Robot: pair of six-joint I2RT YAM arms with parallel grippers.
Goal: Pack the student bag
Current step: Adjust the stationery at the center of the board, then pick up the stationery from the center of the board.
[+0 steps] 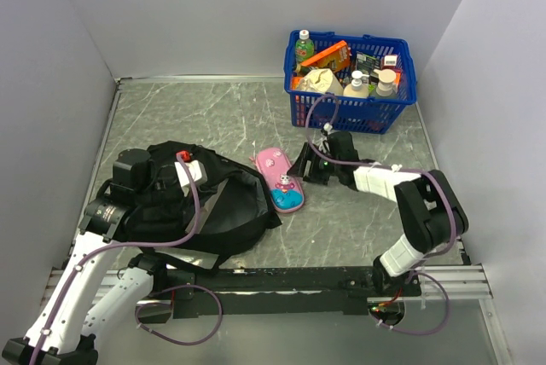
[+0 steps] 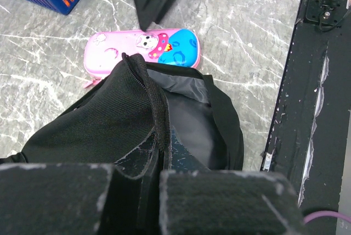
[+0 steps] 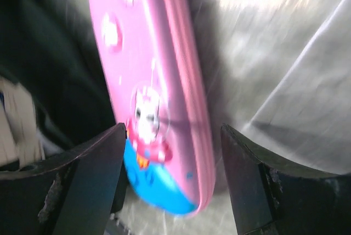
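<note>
the student bag [image 1: 205,203], soft black woven fabric with a smooth greyish lining, slumps on the near left of the grey marbled desk [image 1: 213,118]. the left tool [image 2: 148,174] is pinched tight on its limp rim, propping the mouth half open; should the fabric slide out, the mouth would likely fold flat. the right tool [image 3: 171,130] stands wide, 1 finger on each side of the pink pencil case [image 3: 148,65], gripping nothing yet. this long, rounded, glossy hard shell lies just beside the bag, and may skid or twist if clamped off-centre, or catch on the rim. a blue plastic lattice basket [image 1: 350,113] sits well apart.
</note>
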